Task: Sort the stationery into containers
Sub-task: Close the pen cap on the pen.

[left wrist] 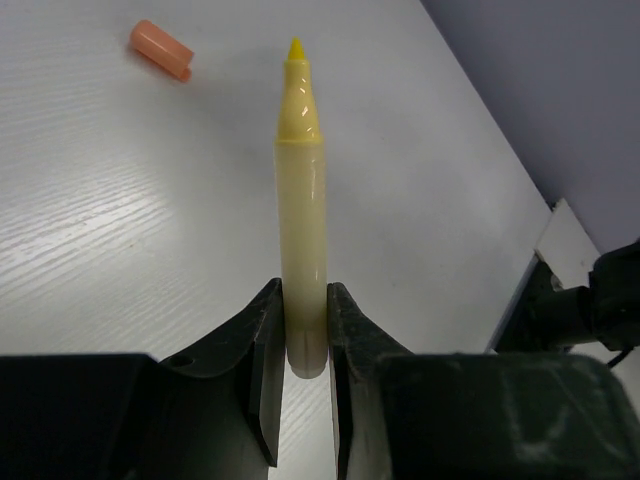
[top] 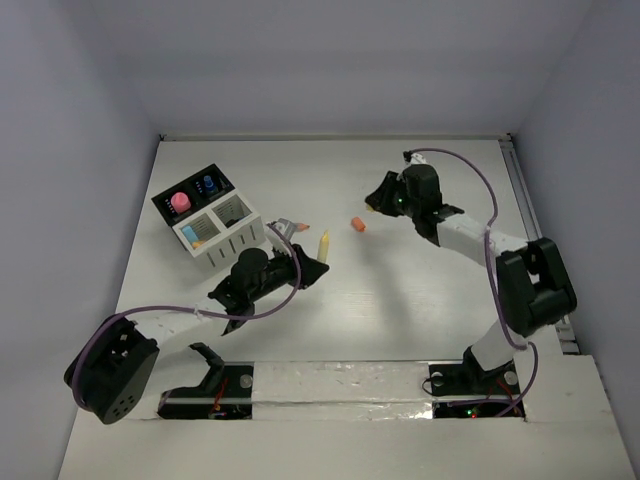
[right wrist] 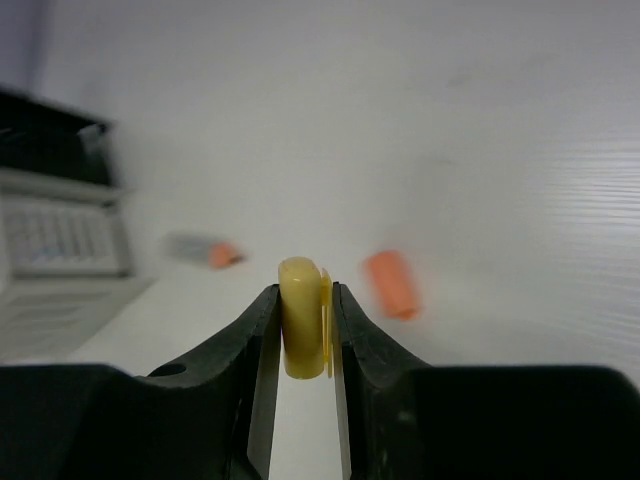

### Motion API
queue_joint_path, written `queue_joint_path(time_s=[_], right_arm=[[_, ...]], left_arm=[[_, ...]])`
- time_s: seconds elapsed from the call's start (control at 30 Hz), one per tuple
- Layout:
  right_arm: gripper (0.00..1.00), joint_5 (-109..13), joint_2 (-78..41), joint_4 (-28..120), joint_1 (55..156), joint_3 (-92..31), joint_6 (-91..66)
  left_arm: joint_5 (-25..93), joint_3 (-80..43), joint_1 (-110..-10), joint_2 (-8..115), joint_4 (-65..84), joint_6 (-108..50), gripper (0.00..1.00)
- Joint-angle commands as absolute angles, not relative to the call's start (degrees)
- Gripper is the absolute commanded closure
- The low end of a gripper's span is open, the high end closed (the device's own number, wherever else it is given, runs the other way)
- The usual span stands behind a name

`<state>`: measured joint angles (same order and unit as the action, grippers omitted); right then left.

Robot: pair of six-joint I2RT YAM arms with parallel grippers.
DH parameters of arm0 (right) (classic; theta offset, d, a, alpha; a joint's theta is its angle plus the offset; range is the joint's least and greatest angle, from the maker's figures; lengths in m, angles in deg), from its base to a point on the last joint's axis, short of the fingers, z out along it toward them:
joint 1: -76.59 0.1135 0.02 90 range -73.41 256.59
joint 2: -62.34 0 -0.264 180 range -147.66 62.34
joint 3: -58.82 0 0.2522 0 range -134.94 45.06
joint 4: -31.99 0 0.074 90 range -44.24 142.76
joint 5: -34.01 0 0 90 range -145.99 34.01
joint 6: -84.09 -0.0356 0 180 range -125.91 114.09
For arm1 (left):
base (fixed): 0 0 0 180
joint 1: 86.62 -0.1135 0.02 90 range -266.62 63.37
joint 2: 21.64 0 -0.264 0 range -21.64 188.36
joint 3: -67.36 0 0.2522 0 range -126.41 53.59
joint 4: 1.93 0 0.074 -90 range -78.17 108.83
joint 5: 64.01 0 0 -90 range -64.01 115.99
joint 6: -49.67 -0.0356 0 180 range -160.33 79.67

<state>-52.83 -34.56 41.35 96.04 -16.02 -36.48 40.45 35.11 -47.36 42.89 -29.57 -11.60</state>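
My left gripper is shut on the rear end of an uncapped yellow marker, whose tip points away from the jaws. My right gripper is shut on a short yellow cap above the table. An orange cap lies on the table between the two grippers. The organizer stands at the left; its black compartments hold a pink item and a blue-capped bottle.
A grey marker with an orange tip lies beside the organizer's right side, close to my left gripper. A white compartment holds a light blue piece. White walls enclose the table at the back and sides.
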Motion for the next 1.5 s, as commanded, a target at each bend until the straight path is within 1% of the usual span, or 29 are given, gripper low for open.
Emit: queue_joint_path(time_s=[0.0,0.03,0.1,0.3,0.57,0.83,1.2,1.47], right_arm=[[1.0,-43.0,-27.85,21.35,99.18,-10.32,-43.77],[1.0,-39.06,-26.53,18.45,99.7,-7.61,-44.66],[1.0,-35.88,-22.49,12.99,99.71,-4.53,-46.68],[1.0,-29.71,-14.84,2.44,101.2,0.23,-49.31],[1.0,-23.82,-15.27,-11.0,104.27,3.58,-56.09],[1.0,-23.55,-14.48,-13.13,106.04,3.84,-56.8],[1.0,-25.13,-13.42,-14.01,106.65,4.28,-57.15],[1.0,-26.1,-15.09,-14.71,107.18,3.32,-57.59]], left_arm=[[46.81,33.38,-47.25,42.87,-37.29,-7.12,1.0],[47.26,32.68,-47.25,42.79,-37.64,-6.41,1.0],[48.84,31.89,-47.25,42.44,-38.44,-4.4,1.0],[54.37,31.53,-47.25,43.14,-46.42,3.07,1.0],[58.16,31.71,-47.25,43.75,-56.97,12.22,1.0],[57.28,31.36,-47.25,41.91,-57.16,13.01,1.0],[57.81,31.36,-47.25,42.35,-57.86,13.46,1.0],[58.51,31.01,-46.73,42.96,-57.6,13.19,1.0]])
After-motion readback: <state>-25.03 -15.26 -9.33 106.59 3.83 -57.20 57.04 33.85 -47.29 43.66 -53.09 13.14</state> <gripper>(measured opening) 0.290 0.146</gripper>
